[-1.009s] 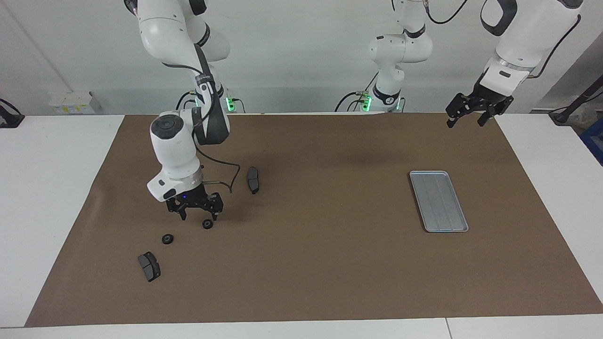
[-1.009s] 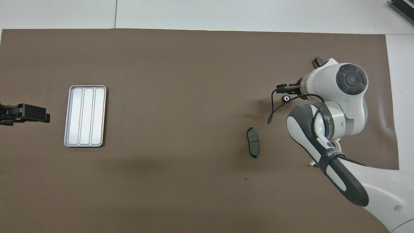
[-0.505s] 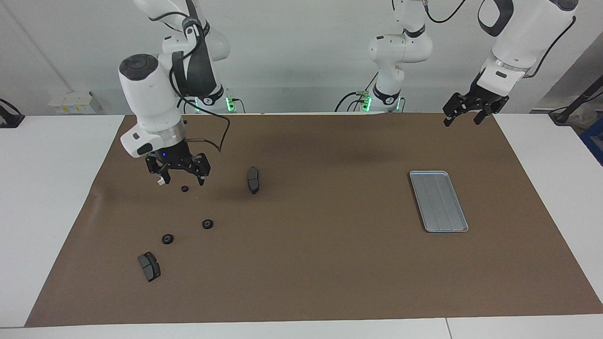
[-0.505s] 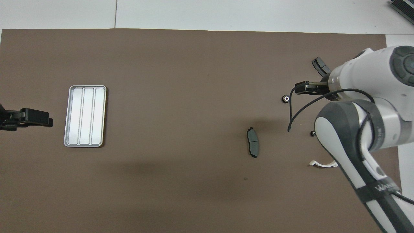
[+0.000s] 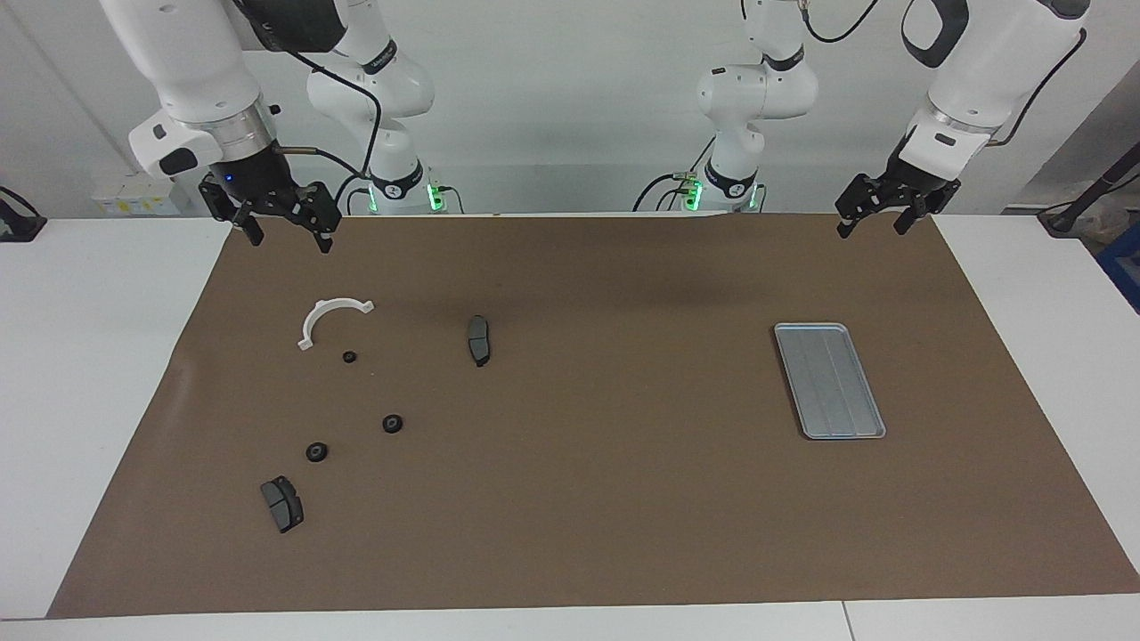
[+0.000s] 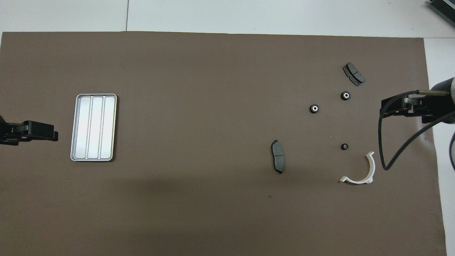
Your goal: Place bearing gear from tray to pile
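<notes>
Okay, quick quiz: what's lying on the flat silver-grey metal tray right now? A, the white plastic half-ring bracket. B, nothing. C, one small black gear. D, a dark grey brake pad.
B: the ribbed silver-grey metal tray shows only bare metal in both views, while the small black gears lie among the pile at the right arm's end of the table.

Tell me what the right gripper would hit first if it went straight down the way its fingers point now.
Probably just the brown mat. The right gripper hangs open, pointing down over the mat. The white half-ring lies nearer the robots, seemingly off that line, though depth is hard to judge.
</notes>
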You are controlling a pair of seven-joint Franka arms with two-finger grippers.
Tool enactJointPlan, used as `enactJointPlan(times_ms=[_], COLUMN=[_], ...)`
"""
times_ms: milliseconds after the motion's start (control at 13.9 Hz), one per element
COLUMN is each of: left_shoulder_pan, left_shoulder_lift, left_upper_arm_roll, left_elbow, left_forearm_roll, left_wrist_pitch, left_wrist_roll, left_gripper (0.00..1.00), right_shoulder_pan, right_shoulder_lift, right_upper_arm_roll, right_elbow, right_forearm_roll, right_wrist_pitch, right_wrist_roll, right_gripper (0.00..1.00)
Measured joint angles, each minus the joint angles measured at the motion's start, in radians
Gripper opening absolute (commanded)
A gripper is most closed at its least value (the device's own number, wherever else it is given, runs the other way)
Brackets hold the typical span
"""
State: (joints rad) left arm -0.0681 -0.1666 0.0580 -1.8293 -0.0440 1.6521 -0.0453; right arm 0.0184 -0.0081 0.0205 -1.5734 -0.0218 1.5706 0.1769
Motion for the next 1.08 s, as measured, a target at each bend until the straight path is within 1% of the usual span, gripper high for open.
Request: enactJointPlan(times_ms=[360, 1081], left_shoulder_pan=[0.001, 0.001], left_shoulder_lift=[0.0, 0.0], left_upper_arm_roll=[0.0, 0.0], left_elbow=[0.0, 0.0], left_forearm_roll=[0.0, 0.0], left_wrist_pitch=[0.0, 0.0], left_wrist_roll=[0.0, -0.001], left_gripper=[1.0, 1.0], right_shoulder_pan=[-0.01, -0.007], right_shoulder_lift=[0.016, 0.019], right_upper_arm_roll=[0.0, 0.009], right_elbow=[0.011, -0.011], right_forearm_roll=[0.0, 0.0], right_wrist_pitch=[-0.001, -0.011], right_wrist_roll=[-0.01, -0.011], right_gripper=[1.0, 1.0])
